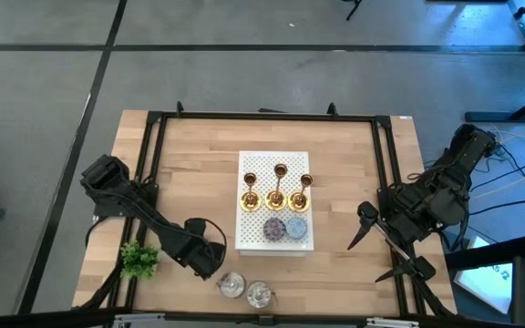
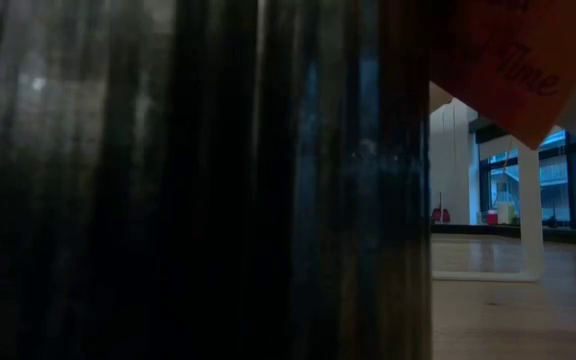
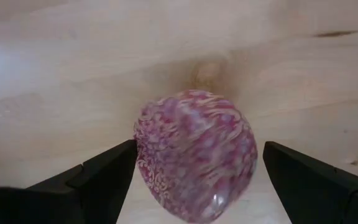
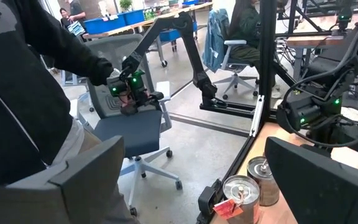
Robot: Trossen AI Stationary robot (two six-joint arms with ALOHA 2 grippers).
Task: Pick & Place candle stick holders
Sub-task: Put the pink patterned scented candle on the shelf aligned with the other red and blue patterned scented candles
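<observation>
Only the left wrist view showed the left gripper (image 3: 194,180) spread around a pink mottled disc (image 3: 196,152). From above, three candle stick holders (image 1: 276,189) stood on the white board (image 1: 253,164); the right gripper (image 1: 368,235) gaped. A dark blur blocked the low view.

Candlesticks (image 1: 276,190) packed tight, discs (image 1: 285,228) close alongside; board's (image 1: 253,239) flanks seemingly open

Small green plant (image 1: 138,259) and two glass pots (image 1: 245,291) on wooden table (image 1: 190,173).
</observation>
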